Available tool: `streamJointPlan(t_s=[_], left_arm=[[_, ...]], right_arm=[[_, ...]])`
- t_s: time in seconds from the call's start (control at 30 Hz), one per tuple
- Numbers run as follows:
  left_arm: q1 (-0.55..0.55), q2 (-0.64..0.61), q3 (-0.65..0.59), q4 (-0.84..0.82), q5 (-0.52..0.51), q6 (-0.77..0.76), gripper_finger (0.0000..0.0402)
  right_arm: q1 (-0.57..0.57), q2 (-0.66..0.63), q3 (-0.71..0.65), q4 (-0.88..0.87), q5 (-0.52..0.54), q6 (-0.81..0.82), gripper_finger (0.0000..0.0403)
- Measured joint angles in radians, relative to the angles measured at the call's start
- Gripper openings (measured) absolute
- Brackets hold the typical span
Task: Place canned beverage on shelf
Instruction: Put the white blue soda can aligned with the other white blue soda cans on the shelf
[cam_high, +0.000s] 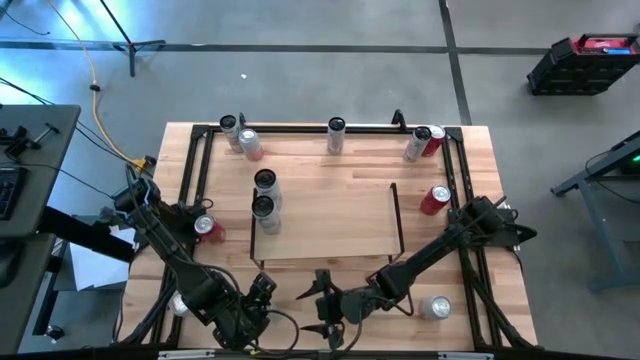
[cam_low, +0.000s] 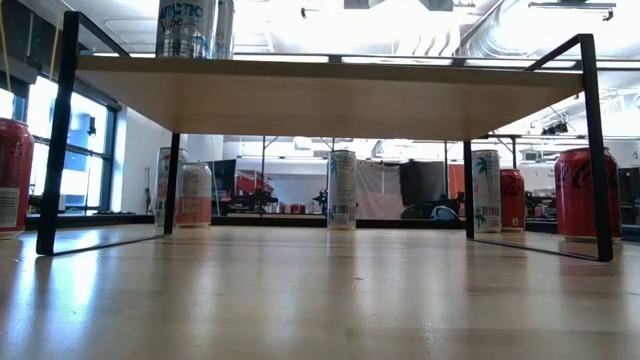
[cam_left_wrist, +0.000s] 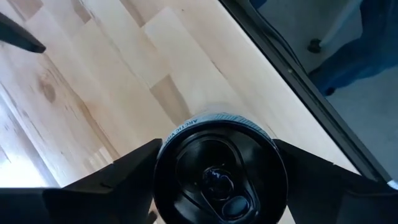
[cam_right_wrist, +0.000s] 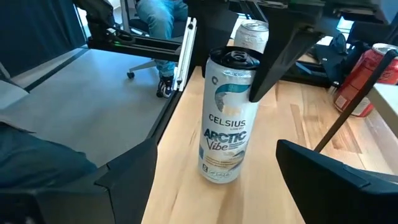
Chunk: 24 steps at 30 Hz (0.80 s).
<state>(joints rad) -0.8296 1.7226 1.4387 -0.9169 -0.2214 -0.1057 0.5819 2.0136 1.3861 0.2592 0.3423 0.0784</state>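
A white Celsius can (cam_right_wrist: 227, 118) stands upright on its base on the tabletop, near the near edge. My left gripper (cam_left_wrist: 217, 155) hangs over it, pointing steeply down, one finger on each side of the can's top (cam_left_wrist: 221, 180). In the high view this gripper (cam_high: 262, 290) hides the can. My right gripper (cam_high: 320, 300) lies nearly level to the can's right, open, its fingers (cam_right_wrist: 323, 180) short of the can. The shelf (cam_high: 325, 220) bears two cans (cam_high: 264, 195) on its left end. My left gripper's fingers (cam_right_wrist: 273, 62) come from above and stand close against two opposite sides of the can's top end (cam_right_wrist: 239, 62). Whether they touch it, I cannot tell. The can stands upright on the table.
Several cans stand along the far rail (cam_high: 335, 135). Red cans sit right (cam_high: 434, 200) and left (cam_high: 207, 228) of the shelf. One more can (cam_high: 434, 307) lies near the right arm. The black rail (cam_left_wrist: 292, 74) runs along the table's near edge, close to the can.
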Motion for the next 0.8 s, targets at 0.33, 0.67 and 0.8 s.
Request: streamJointPlan(t_s=[0.33,0.67,0.8], left_arm=[[0.006,0.000,0.000,0.005,-0.023,-0.070,0.0291],[0.004,-0.004,0.001,-0.012,-0.024,-0.151,0.0292],[0.004,-0.004,0.007,-0.045,-0.004,-0.163,0.0292]], right_arm=[[-0.002,0.000,0.000,0.000,-0.003,-0.008,0.0314],[-0.028,0.000,0.000,0.011,-0.018,0.056,0.0314],[-0.045,0.000,0.000,0.016,-0.018,0.022,0.0314]])
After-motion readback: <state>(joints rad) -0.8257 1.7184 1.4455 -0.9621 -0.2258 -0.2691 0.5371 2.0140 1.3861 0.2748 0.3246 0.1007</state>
